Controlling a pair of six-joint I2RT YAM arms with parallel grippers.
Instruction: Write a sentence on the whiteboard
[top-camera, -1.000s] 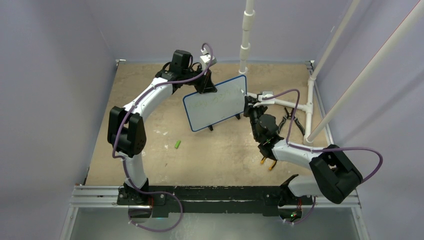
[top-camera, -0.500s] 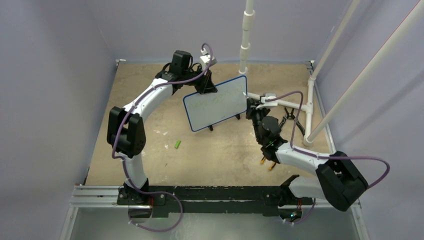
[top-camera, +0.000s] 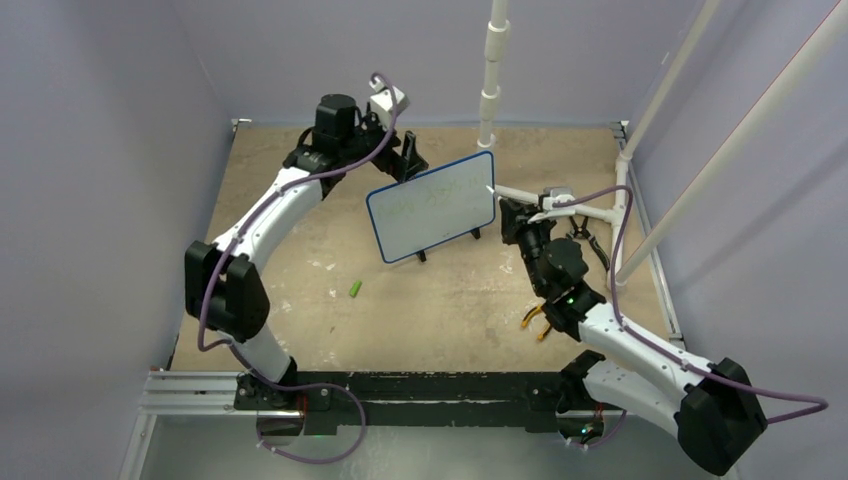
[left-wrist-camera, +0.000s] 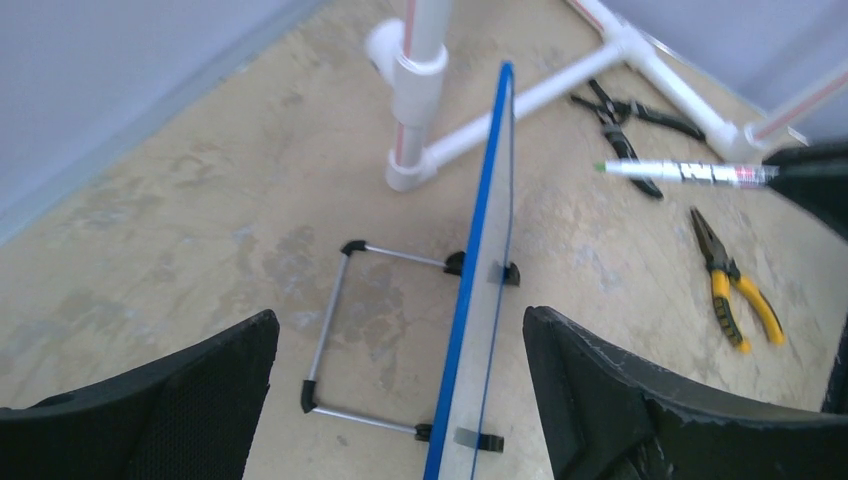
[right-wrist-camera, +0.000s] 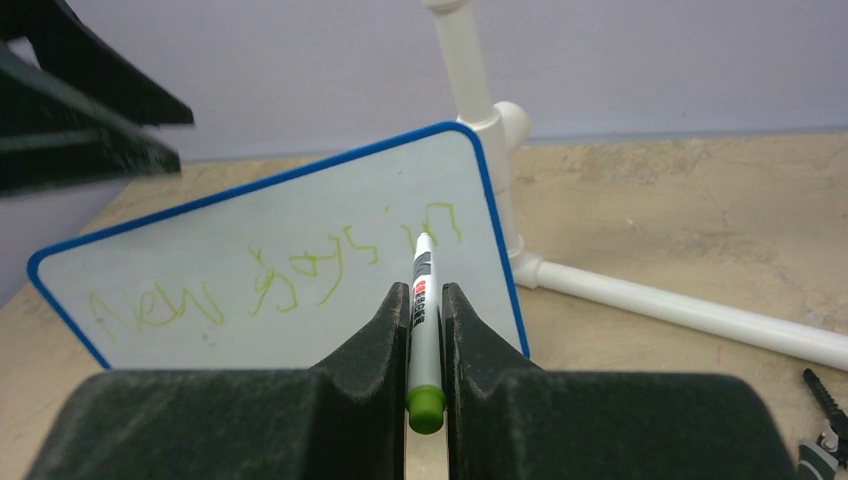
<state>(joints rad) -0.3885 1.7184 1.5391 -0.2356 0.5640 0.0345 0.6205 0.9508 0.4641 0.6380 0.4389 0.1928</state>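
The whiteboard (top-camera: 432, 208) stands tilted on its feet mid-table, blue-framed. In the right wrist view the whiteboard (right-wrist-camera: 280, 240) carries the sentence (right-wrist-camera: 270, 285) in one row of green handwriting. From the left wrist it is edge-on (left-wrist-camera: 478, 270). My left gripper (top-camera: 404, 156) hangs open over its top edge. In the left wrist view the left gripper (left-wrist-camera: 400, 330) straddles that edge without touching it. My right gripper (top-camera: 512, 216) is shut on a white marker (right-wrist-camera: 422, 285) with a green end. The marker's tip (left-wrist-camera: 602, 167) stops short of the board's right side.
A white pipe stand (top-camera: 490, 80) rises behind the board, with pipes along the floor (left-wrist-camera: 545, 95). Black pliers (left-wrist-camera: 620, 120) and yellow-handled pliers (top-camera: 538, 322) lie at the right. A green cap (top-camera: 355, 288) lies in front. The board's wire prop (left-wrist-camera: 335, 330) rests behind it.
My left gripper has opened, let go of the board's top edge and lifted back to the left. My right arm has drawn back to the right with the marker.
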